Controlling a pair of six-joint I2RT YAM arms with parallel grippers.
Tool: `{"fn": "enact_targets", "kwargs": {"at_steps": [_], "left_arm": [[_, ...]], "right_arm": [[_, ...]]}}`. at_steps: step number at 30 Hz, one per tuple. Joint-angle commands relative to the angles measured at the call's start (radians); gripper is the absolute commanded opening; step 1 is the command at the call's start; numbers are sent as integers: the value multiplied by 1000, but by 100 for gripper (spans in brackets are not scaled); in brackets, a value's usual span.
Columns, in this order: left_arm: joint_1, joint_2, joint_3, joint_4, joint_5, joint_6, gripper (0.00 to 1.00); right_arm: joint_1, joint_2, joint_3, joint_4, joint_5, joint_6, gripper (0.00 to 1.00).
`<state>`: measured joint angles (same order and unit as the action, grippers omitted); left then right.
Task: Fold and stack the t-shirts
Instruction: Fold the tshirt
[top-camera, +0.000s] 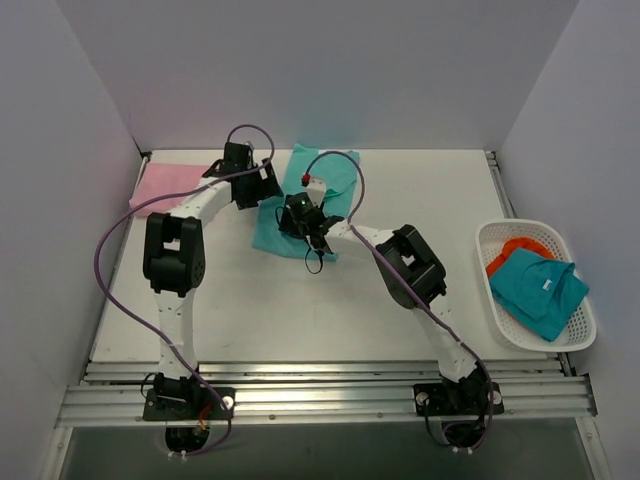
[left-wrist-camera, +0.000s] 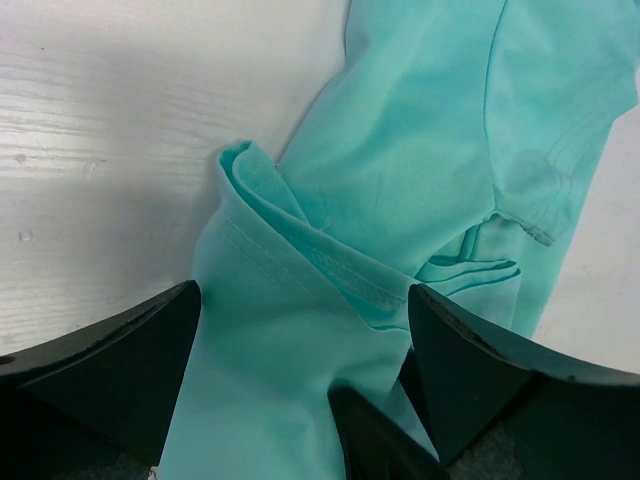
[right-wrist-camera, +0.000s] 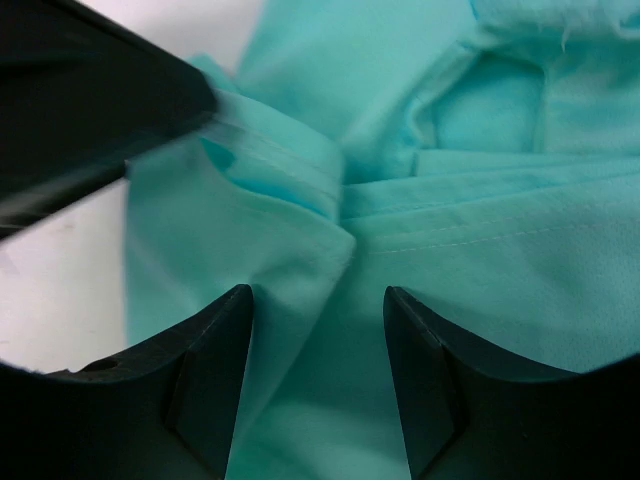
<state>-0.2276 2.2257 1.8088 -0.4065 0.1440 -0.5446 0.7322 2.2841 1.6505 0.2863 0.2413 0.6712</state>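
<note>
A light turquoise-green t-shirt (top-camera: 335, 180) lies crumpled at the back middle of the table, and both grippers are down on its left part. My left gripper (top-camera: 268, 190) stands open over a folded hem (left-wrist-camera: 300, 250), one finger on each side of the cloth (left-wrist-camera: 303, 295). Right next to it, my right gripper (top-camera: 305, 215) has its jaws partly apart with a ridge of the same shirt bunched between them (right-wrist-camera: 318, 292). A pale pink t-shirt (top-camera: 165, 185) lies flat at the back left, partly behind the left arm.
A white basket (top-camera: 497, 238) stands at the right edge of the table, holding a teal shirt (top-camera: 535, 290) and an orange cloth (top-camera: 515, 250). White walls close in the table on three sides. Purple cables loop over both arms.
</note>
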Motion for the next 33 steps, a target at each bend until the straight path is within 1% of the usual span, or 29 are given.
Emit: {"fn": "enact_targets", "kwargs": {"at_steps": [1, 2, 5, 7, 9, 13, 16, 20, 27, 33], "left_arm": [[27, -6, 9, 46, 23, 38, 94], [31, -6, 7, 49, 28, 47, 94], [50, 6, 7, 54, 55, 51, 94], [56, 8, 6, 55, 65, 51, 94], [59, 6, 6, 61, 68, 49, 94], [60, 5, 4, 64, 74, 49, 94], [60, 0, -2, 67, 68, 49, 94], [68, -12, -12, 70, 60, 49, 94], [82, -75, -60, 89, 55, 48, 94], [94, -93, -91, 103, 68, 43, 94]], "right_arm": [[-43, -23, -1, 39, 4, -12, 51], [-60, -37, -49, 53, 6, -10, 52], [-91, -106, -107, 56, 32, -9, 53], [-103, -145, -141, 47, 56, -18, 57], [-116, -207, -181, 36, 90, -31, 59], [-132, -274, -195, -38, 153, -67, 64], [-145, -305, -216, -56, 184, -88, 64], [-152, -310, -236, -50, 178, -90, 65], [-149, -252, -224, -26, 144, -67, 63], [-151, -210, -224, -7, 131, -58, 59]]}}
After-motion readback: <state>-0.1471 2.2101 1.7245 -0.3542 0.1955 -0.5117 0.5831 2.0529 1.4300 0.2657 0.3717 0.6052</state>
